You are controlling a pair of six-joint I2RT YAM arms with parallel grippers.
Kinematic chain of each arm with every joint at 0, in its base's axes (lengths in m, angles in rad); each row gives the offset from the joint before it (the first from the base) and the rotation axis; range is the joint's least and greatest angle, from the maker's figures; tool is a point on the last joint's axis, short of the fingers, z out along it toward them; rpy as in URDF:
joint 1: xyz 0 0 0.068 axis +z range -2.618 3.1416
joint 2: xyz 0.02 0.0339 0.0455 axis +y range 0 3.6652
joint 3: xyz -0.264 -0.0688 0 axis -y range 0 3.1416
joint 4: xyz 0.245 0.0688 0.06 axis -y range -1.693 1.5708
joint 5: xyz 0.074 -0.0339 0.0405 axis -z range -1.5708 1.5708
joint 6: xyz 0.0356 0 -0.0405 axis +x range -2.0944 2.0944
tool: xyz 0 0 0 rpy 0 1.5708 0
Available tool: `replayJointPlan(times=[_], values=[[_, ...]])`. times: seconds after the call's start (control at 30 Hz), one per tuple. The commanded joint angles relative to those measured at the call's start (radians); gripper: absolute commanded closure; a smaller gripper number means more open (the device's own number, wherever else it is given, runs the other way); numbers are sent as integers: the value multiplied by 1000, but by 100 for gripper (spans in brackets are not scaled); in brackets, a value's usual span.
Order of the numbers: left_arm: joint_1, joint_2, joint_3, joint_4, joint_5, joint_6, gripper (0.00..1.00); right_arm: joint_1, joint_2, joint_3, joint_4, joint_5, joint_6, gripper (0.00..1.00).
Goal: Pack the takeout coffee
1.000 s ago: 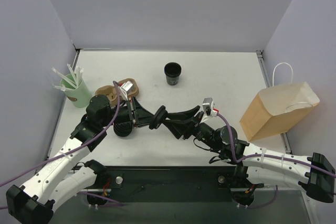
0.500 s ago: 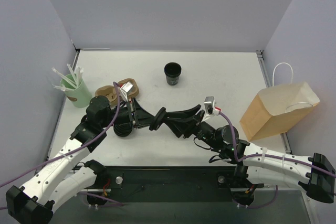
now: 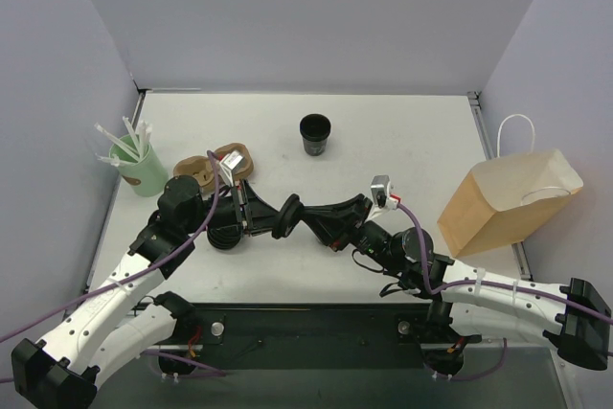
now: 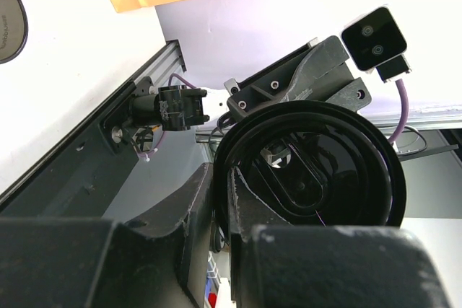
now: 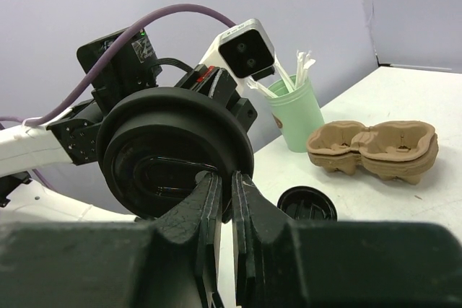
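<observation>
The takeout coffee cup [image 3: 314, 134] is small and black and stands open-topped at the table's back middle, apart from both grippers. A black lid [image 3: 285, 214] is held in the air between the arms, over the table's front middle. My left gripper [image 3: 272, 218] is shut on the lid's rim; in the left wrist view [image 4: 221, 203] the lid [image 4: 317, 171] fills the middle. My right gripper [image 3: 297, 218] is shut on the opposite rim; in the right wrist view [image 5: 224, 196] the lid [image 5: 173, 146] stands on edge between its fingers.
A brown paper bag [image 3: 512, 200] stands at the right edge. A mint-green cup of white straws [image 3: 134, 168] and brown cup carriers [image 3: 218, 162] sit at the left. A squat black ribbed stack [image 3: 223, 236] lies under the left arm, also in the right wrist view [image 5: 307, 204].
My right gripper has stayed nearly in place and its fingers have drawn together onto the lid. The left arm and the lid have hardly moved.
</observation>
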Motion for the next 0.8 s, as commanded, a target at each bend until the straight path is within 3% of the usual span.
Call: replayJointPlan(times=[0.0,0.03,0.07,0.17,0.23,0.43,0.57,0.7,0.77], values=[[-7,-14,13,42,6,-3,89,3,-6,44,96,-4,6,100],[-7,-14,11,39,4,-2,83,3,-10,44,88,-4,9,100],[-5,-17,11,40,1,-2,68,3,-17,50,76,35,12,100],[-5,-23,8,25,-16,18,48,3,-56,63,-55,126,29,100],[-5,-29,13,-2,-30,61,42,3,-102,89,-139,174,31,100],[0,-37,57,-214,-154,210,13,-9,-210,252,-666,329,32,100],[18,28,157,-381,-230,380,5,-38,-159,468,-1272,474,113,100],[26,89,301,-628,-454,613,3,-130,-71,606,-1535,389,103,100],[27,98,342,-671,-541,670,3,-188,-41,666,-1640,338,106,100]])
